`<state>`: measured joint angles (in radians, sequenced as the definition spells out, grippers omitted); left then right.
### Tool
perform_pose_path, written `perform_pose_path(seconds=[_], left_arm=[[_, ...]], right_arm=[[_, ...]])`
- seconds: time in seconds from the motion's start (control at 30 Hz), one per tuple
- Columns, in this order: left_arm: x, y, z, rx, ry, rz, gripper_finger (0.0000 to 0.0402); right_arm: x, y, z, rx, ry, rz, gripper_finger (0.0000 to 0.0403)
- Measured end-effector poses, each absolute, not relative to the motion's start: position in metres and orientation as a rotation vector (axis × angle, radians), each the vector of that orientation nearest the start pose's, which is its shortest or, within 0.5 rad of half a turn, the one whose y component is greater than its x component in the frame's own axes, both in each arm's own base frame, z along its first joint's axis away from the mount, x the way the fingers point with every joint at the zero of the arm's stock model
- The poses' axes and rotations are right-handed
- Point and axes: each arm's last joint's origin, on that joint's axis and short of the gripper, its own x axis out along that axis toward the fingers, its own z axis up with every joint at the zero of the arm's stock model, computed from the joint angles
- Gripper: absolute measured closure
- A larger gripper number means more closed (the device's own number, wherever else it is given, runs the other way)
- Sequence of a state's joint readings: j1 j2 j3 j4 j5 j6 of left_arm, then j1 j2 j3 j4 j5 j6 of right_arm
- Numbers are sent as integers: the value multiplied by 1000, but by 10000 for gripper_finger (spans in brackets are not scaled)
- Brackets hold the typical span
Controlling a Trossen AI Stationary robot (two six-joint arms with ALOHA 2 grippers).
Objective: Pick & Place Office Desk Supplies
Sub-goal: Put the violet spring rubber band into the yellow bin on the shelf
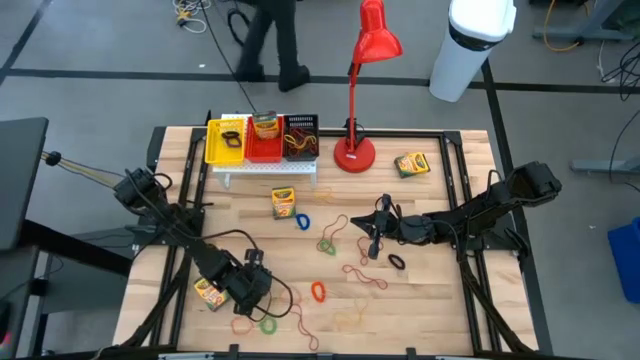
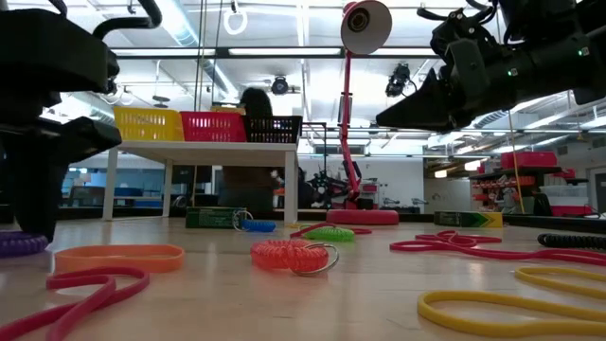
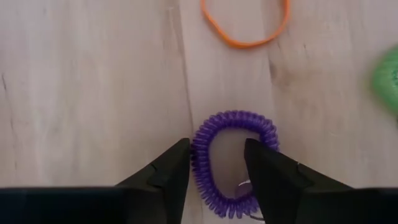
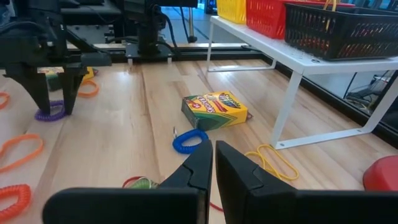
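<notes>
Left pincer (image 3: 216,163) straddles a purple coil band (image 3: 233,158) on the worktop (image 1: 430,300), partly open, not yet gripping; right pincer (image 4: 213,163) hovers shut, empty — most bands and crayon boxes (image 1: 284,202) lie unsorted; three baskets (image 1: 262,139) hold little.

Pale wood, coiled plastic, printed card

The worktop (image 3: 93,93) is smooth matt wood planks; the purple coil band (image 3: 233,158) looks ribbed glossy plastic; the crayon box (image 4: 214,109) is printed cardboard; the end effector fingers (image 3: 165,177) are matt black.
</notes>
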<state>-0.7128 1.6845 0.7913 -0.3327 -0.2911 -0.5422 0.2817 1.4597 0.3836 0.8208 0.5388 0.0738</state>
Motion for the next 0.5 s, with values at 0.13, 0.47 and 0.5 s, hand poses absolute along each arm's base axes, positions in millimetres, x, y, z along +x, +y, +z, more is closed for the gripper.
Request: perform_pose_path(seconds=[0.13,0.47,0.5], left_arm=[[219,-179,122,116,1126,-72,271],[214,-173,129,232,1168,-118,385],[213,-172,133,243,1171,-114,389]], right_arm=[[244,55,155,-29,226,-264,372],[244,55,155,-27,226,-264,372],[244,55,155,-24,226,-265,372]])
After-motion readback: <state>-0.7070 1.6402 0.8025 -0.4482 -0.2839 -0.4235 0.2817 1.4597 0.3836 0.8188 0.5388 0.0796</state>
